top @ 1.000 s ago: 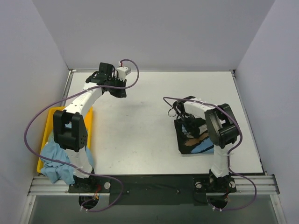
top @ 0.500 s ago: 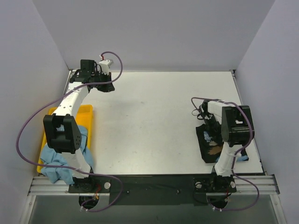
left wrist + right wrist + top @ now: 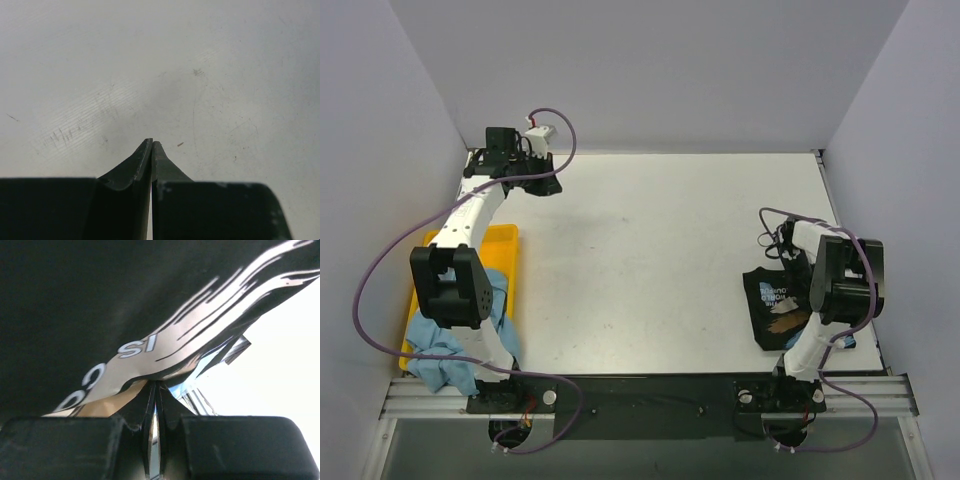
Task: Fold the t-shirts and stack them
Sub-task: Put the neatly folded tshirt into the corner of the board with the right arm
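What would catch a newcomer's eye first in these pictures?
The black t-shirt with a pale print lies folded at the table's near right, where the right gripper pinches its edge. Next comes the light blue t-shirt, bunched at the near end of the yellow tray on the left edge. The left gripper hangs shut over bare table at the far left corner.

The black tee point(image 3: 75, 300), lying by the table's point(image 3: 650, 250) right edge, is showing white printed letters: "IS" is reading clearly, while neighbouring curved letters, perhaps "C" and "O", are showing only partly.
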`<action>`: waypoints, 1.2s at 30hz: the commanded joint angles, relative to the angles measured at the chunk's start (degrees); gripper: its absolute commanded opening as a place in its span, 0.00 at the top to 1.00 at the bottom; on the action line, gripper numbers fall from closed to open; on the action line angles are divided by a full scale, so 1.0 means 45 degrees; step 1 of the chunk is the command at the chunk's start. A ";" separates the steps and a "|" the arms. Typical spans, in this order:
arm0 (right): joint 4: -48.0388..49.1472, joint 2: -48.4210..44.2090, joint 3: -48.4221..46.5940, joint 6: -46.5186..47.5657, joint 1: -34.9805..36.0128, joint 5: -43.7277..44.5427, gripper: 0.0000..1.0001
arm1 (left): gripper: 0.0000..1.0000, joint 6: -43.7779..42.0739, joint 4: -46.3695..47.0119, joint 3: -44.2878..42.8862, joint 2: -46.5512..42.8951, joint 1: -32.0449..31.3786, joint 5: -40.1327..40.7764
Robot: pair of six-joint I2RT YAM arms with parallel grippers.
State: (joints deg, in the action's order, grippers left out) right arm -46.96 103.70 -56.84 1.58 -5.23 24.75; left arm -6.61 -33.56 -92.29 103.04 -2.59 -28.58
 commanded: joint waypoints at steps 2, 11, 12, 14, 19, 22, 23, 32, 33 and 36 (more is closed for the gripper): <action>-0.0873 -0.0408 0.0170 0.0156 -0.0496 0.0906 1.00 | 0.88 0.0102 0.0466 -0.0604 -0.0204 0.0146 -0.0485; -0.0776 -0.0193 0.0385 0.0429 -0.0945 0.1276 1.00 | 0.88 0.0043 0.0466 -0.0546 -0.0223 0.0263 -0.0446; -0.0756 -0.0193 0.0443 0.0448 -0.1004 0.1373 1.00 | 0.88 0.0043 0.0466 -0.0546 -0.0223 0.0282 -0.0446; -0.0678 -0.0329 0.0521 0.0527 -0.1219 0.1568 1.00 | 0.88 0.0043 0.0446 -0.0526 -0.0223 0.0321 -0.0427; -0.0541 -0.1109 0.0288 0.0488 -0.2370 0.1298 1.00 | 0.88 -0.0015 0.0446 -0.0487 -0.0203 0.0361 -0.0407; -0.0210 -0.2239 0.0092 0.0177 -0.2294 0.0790 1.00 | 0.88 0.0024 0.0446 -0.0506 -0.0048 0.0400 -0.0485; -0.0151 -0.2572 0.0034 0.0040 -0.2216 0.0614 1.00 | 0.88 0.0082 0.0446 -0.0545 0.0049 0.0400 -0.0505; 0.0179 -0.6617 -0.0865 -0.1558 0.2114 -0.2881 0.52 | 0.83 0.0102 0.0251 -0.0780 0.0324 0.0400 -0.0544; 0.0414 -0.6851 -0.0730 -0.1834 0.2565 -0.3077 0.50 | 0.82 0.0121 0.0251 -0.0741 0.0285 0.0380 -0.0525; 0.1778 -0.6912 -0.0397 -0.2732 0.4126 -0.3060 0.46 | 0.82 0.0083 0.0290 -0.0507 0.0110 0.0302 -0.0408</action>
State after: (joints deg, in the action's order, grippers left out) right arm -42.68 72.90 -59.77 -4.21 7.35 15.05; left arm -6.37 -33.58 -93.17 104.47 -1.08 -29.43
